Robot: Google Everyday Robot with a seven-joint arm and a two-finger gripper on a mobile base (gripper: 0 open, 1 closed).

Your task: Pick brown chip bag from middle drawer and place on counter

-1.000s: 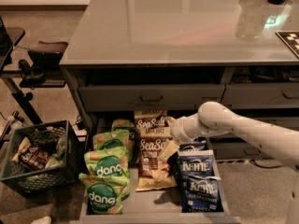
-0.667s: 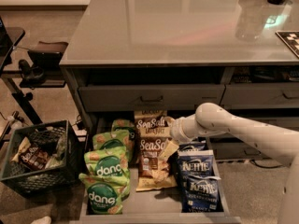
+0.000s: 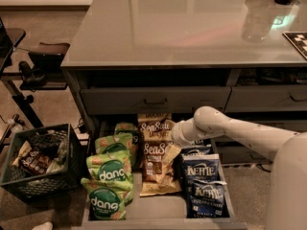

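Brown bag (image 3: 154, 164) is awaiting the grasp, I judge. The tool (image 3: 175, 136) is hovering low in the drawer (image 3: 158, 207), at the bag's upper right corner; it is released. Next is calling for a firm pinch, then a lift to the counter (image 3: 182, 28) above. The arm (image 3: 240, 133) is reaching in from the right, wrist pointing left.
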